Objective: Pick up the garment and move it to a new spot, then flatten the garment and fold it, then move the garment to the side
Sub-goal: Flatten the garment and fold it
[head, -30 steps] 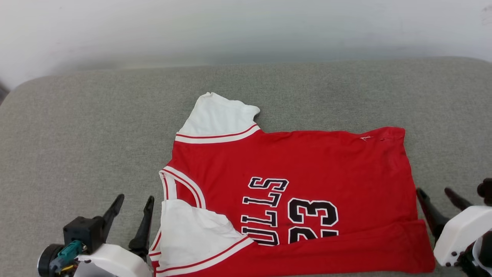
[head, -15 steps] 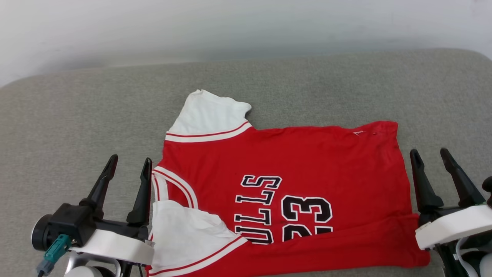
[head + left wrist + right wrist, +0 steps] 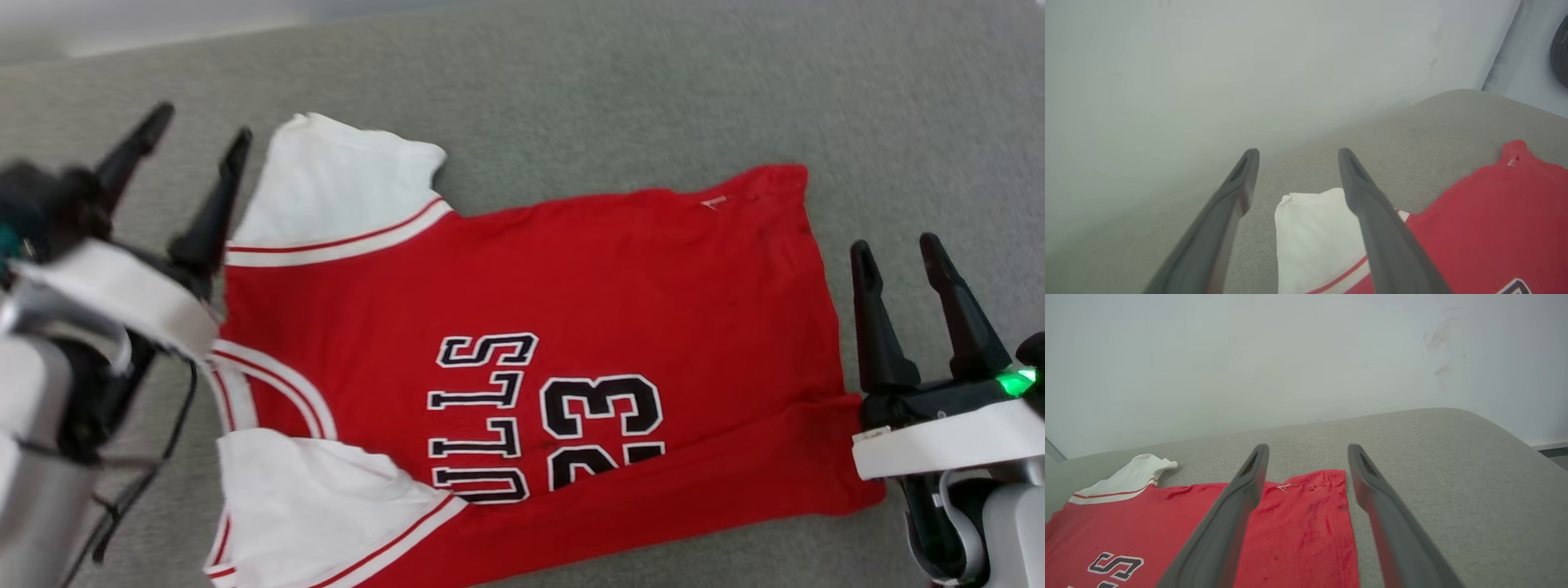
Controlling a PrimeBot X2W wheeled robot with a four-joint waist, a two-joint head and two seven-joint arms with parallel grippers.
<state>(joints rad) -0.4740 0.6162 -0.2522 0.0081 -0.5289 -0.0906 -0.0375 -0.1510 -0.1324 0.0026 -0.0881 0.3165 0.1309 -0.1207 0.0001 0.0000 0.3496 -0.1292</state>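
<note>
The shirt between the claws is soft matt cloth, lightly creased. The cushion beneath them is coarse woven fabric. The left claw and right claw have matt dark plastic fingers. The wall beyond is smooth and matt.

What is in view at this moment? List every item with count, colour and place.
garment: one, red with white sleeves and black white-outlined print, spread on the cushion, collar end towards the robot's left, near edge folded over part of the print.
cushion: one, grey fabric, under the garment.
wall: one, white, behind the cushion.
dark rounded thing: one, at the right edge of the left wrist view; too little shows to tell what it is.
left gripper: one, dark fingers, open and holding nothing, beside the far white sleeve.
right gripper: one, dark fingers, open and holding nothing, beside the hem end.
</note>
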